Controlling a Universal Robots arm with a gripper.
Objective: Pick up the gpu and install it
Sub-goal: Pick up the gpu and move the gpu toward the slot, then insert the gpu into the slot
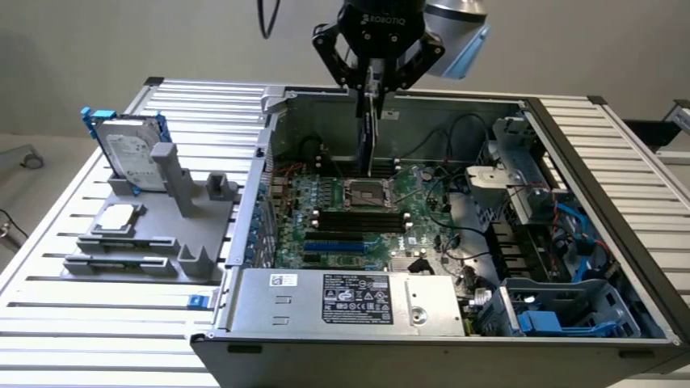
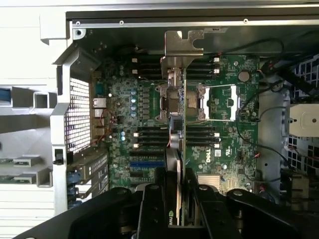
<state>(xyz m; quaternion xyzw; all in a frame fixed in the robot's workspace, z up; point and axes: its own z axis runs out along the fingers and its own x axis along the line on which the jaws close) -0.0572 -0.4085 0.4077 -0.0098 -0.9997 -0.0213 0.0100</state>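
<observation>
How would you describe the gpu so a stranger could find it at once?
Find the open computer case on the slatted table. Above its motherboard, the gripper holds the gpu: a thin dark upright card with a silver end bracket, unlike parts seated on the board.

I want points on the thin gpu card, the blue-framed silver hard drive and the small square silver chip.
thin gpu card (image 1: 369, 133): exterior view, middle of its dark edge.
blue-framed silver hard drive (image 1: 129, 153): exterior view, its silver face.
small square silver chip (image 1: 116, 216): exterior view, its top face.
</observation>
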